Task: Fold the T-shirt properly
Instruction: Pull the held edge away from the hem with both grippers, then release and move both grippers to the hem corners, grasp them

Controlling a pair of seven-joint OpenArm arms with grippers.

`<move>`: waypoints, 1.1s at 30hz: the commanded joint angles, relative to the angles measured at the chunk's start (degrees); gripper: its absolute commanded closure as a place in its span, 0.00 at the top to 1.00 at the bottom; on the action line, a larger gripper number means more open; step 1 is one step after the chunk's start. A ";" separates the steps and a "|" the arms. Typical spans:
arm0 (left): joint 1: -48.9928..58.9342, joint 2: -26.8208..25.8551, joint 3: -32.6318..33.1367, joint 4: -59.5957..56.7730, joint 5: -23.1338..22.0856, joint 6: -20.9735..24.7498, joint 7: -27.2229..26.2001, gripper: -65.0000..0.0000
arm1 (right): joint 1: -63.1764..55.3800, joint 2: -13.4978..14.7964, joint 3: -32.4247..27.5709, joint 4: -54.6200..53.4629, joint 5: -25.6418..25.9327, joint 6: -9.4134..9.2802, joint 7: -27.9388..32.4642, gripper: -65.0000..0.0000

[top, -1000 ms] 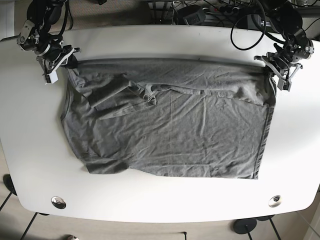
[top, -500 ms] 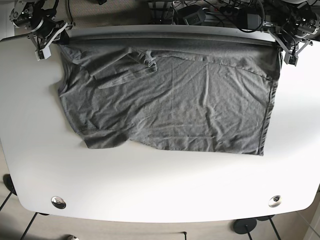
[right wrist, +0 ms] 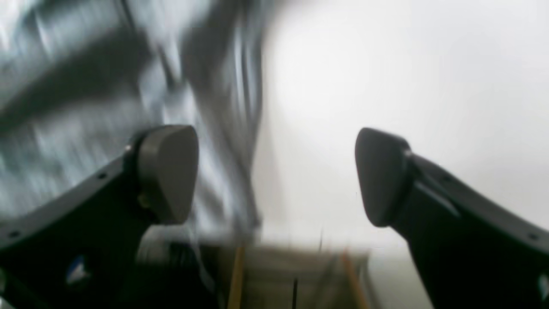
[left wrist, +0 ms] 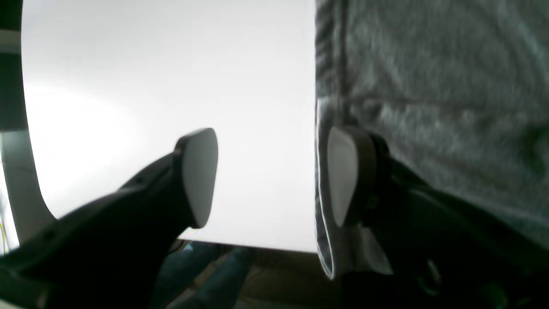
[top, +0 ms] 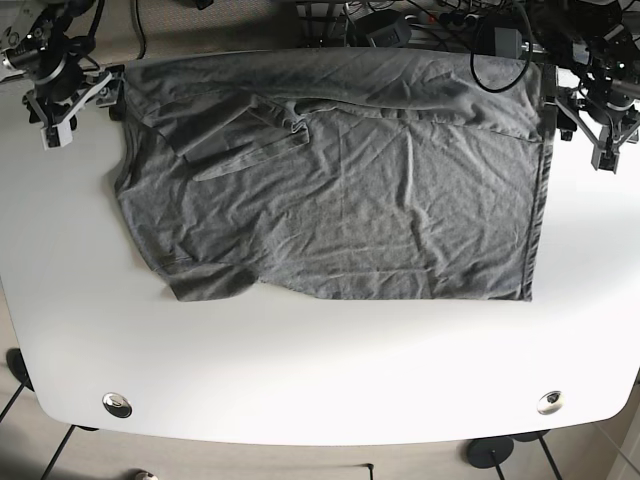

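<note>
A grey T-shirt [top: 340, 190] lies spread flat on the white table [top: 320, 370], its far edge at the table's back edge. A sleeve is folded in near the upper left. My left gripper [top: 590, 125] is open just off the shirt's right far corner. In the left wrist view [left wrist: 270, 176] one finger [left wrist: 343, 176] lies over the shirt's hem [left wrist: 429, 86] and nothing is between the fingers. My right gripper [top: 72, 105] is open beside the shirt's left far corner. In the right wrist view [right wrist: 274, 176] it is empty, with the blurred shirt [right wrist: 85, 77] to its left.
Cables and electronics [top: 420, 20] crowd the space behind the table's back edge. Two round metal fittings sit near the front corners [top: 117, 404] [top: 549, 402]. Bare white table lies in front of the shirt and at both sides.
Both grippers dragged the shirt's far edge toward the back of the table, then let go and opened. They have moved outward and a little forward; the shirt now lies flat.
</note>
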 commanded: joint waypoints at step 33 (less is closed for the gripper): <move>-25.57 -0.98 19.57 -11.89 0.09 3.94 -4.31 0.58 | 48.24 5.99 -31.08 -67.66 -17.75 -1.24 32.89 0.82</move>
